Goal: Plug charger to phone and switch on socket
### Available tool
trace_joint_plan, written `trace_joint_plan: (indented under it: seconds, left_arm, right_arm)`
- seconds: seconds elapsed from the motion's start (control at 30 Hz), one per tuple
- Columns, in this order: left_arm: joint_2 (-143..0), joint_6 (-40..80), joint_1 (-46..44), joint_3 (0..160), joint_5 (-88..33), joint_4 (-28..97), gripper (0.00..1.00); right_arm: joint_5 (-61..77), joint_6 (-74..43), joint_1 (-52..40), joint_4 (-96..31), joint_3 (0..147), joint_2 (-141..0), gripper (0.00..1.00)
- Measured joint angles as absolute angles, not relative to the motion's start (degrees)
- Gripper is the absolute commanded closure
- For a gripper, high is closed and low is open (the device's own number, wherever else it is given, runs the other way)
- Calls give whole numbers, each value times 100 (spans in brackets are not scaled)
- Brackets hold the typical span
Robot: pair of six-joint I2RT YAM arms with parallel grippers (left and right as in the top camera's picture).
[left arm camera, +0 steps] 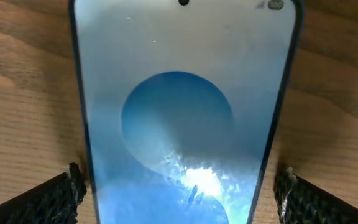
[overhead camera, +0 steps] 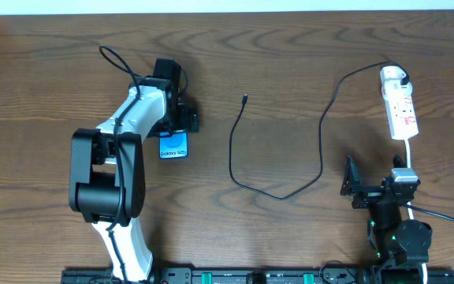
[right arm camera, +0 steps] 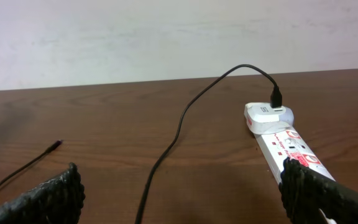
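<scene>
The phone [overhead camera: 174, 147] lies flat on the wooden table, screen lit white with a blue blob [left arm camera: 179, 118]. My left gripper [overhead camera: 181, 125] is open and low over its upper end. Its fingertips [left arm camera: 73, 183] stand either side of the phone's edges with a strip of wood showing on each side. The charger cable [overhead camera: 321, 150] loops across the middle of the table. Its small free tip [overhead camera: 244, 98] lies loose, and its white plug [right arm camera: 267, 116] sits in the socket [overhead camera: 401, 110] at the far right. My right gripper [overhead camera: 361, 188] is open, near the socket's cord end, with nothing between its fingers [right arm camera: 180, 173].
The socket's thicker white cord [overhead camera: 409, 154] runs down past my right arm's base. A pale wall [right arm camera: 166, 37] stands behind the table's far edge. Bare wood lies between the phone and the cable loop.
</scene>
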State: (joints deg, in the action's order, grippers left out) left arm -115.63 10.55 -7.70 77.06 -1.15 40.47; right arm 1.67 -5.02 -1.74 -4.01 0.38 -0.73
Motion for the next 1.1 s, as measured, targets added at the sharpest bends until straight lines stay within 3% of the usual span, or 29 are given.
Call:
trace_joint_plan:
  seconds: [0.5, 0.63, 0.87, 1.1]
  left_arm:
    - [-11660, 1055, -773, 7734, -246, 4032, 0]
    - [-11660, 1057, -773, 7736, -263, 4025, 18]
    - [-11668, 1055, -773, 7754, -257, 4025, 28]
    - [-11668, 1052, -773, 7760, -259, 4038, 30]
  right_arm:
    - [167, -502, -174, -401, 38, -73, 1]
    - [167, -502, -174, -401, 38, -73, 1]
    - [167, -502, -174, -401, 38, -73, 1]
    - [167, -504, -174, -401, 38, -73, 1]
